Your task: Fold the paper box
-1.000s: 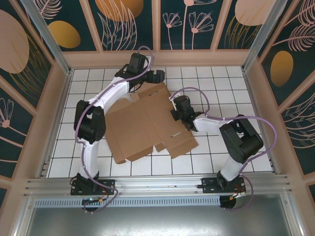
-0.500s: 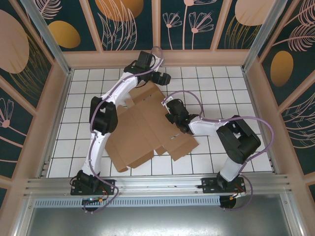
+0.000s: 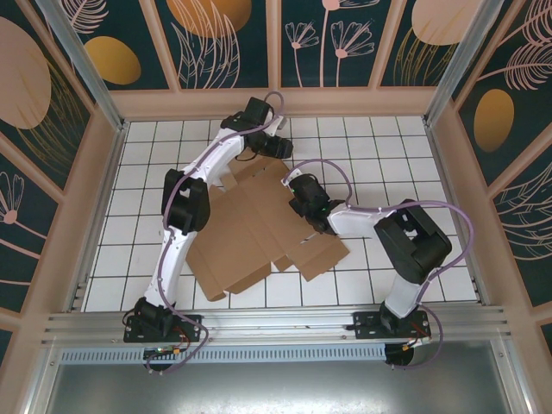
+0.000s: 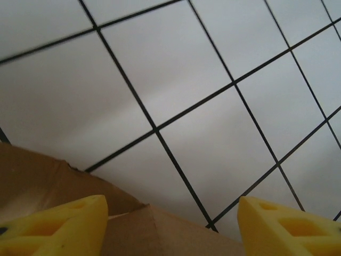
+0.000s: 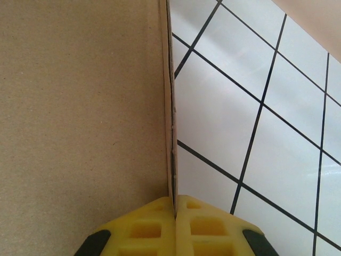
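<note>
1. Overhead view: the paper box [image 3: 250, 224] lies in the middle of the white tiled table [image 3: 147, 172], opened out as a nearly flat brown cardboard sheet. Its flaps and tabs are spread out, and no walls stand up to form a box shape. The left gripper [image 3: 278, 148] reaches over the sheet's far edge. The right gripper [image 3: 297, 194] sits at the right edge, near the far corner. From this height I cannot tell whether the far flap is lifted off the table.

2. Left wrist view: the left gripper's [image 4: 170, 226] two yellow fingers [image 4: 53, 224] stand wide apart with nothing clamped between them. A corner of the cardboard lies low in the picture between them, with bare tiles beyond.

3. Right wrist view: the right gripper's [image 5: 175, 224] yellow fingers are pressed together on a thin cardboard edge, pinching it. The pinched panel is seen edge-on, running straight away from the fingers, with more brown cardboard to its left and tiles to its right.

4. Progress, as a judgement: the task looks to be at an early stage. One edge is gripped, no crease looks fully folded, and raising the walls and tucking the tabs is all left to do.
</note>
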Action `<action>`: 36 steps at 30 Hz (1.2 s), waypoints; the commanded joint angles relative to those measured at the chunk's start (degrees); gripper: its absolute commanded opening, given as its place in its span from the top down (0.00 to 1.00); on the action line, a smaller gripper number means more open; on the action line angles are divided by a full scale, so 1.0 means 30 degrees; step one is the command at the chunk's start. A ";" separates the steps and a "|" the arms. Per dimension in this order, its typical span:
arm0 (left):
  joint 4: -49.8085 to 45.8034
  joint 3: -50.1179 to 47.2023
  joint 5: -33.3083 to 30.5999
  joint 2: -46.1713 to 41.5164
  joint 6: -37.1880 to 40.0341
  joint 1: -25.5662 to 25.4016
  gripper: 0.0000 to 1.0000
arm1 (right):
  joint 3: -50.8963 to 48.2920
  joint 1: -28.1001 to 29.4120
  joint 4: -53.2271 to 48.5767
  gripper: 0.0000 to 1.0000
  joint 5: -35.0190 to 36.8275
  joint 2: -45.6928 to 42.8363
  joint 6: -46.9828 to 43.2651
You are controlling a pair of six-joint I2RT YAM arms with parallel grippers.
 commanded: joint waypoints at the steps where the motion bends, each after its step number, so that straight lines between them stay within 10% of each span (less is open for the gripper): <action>1: -0.0882 -0.0533 0.0700 -0.0784 -0.1468 0.0045 0.40 | 0.0671 0.0135 0.0383 1.00 0.0620 0.0398 -0.0051; 10: -0.0619 -0.0947 0.2563 -0.1383 -0.3295 -0.0092 0.42 | 0.0788 0.0107 0.0411 1.00 0.0876 0.0689 -0.0070; 16: -0.0640 -0.1039 0.0565 -0.1840 -0.2591 -0.0106 0.25 | 0.0761 -0.0403 0.0426 1.00 0.0267 0.0260 0.0837; 27: -0.0874 -0.0332 0.4292 -0.1019 -0.3139 -0.0064 0.38 | 0.1142 -0.1234 -0.0943 1.00 -0.2316 0.0141 0.1450; 36: -0.0135 -0.0722 0.1130 -0.1934 -0.2871 0.0292 0.12 | 0.1213 -0.1619 -0.0759 1.00 -0.2707 0.0122 0.1525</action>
